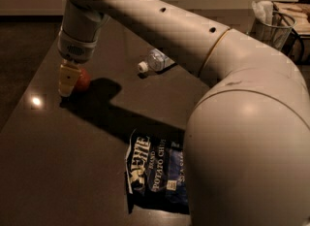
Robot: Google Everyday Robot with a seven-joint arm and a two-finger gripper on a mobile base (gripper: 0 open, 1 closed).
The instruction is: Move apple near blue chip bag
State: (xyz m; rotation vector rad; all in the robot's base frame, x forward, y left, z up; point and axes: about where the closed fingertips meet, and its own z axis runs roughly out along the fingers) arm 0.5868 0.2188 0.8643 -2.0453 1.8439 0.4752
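Toward the table's (53,171) left side, the gripper (68,78) points down, its yellow end seemingly touching the apple (84,79) and hiding its left part. I cannot tell if it is grasping the fruit. Well apart, the blue chip bag (155,171) lies flat nearer the camera.

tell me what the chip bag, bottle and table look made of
Chip bag: glossy crinkled film, likely plastic. Bottle: clear plastic, white cap. Table: dark smooth top with a light glint, maybe stone or laminate. The tool hangs beside the apple at the table's far left.
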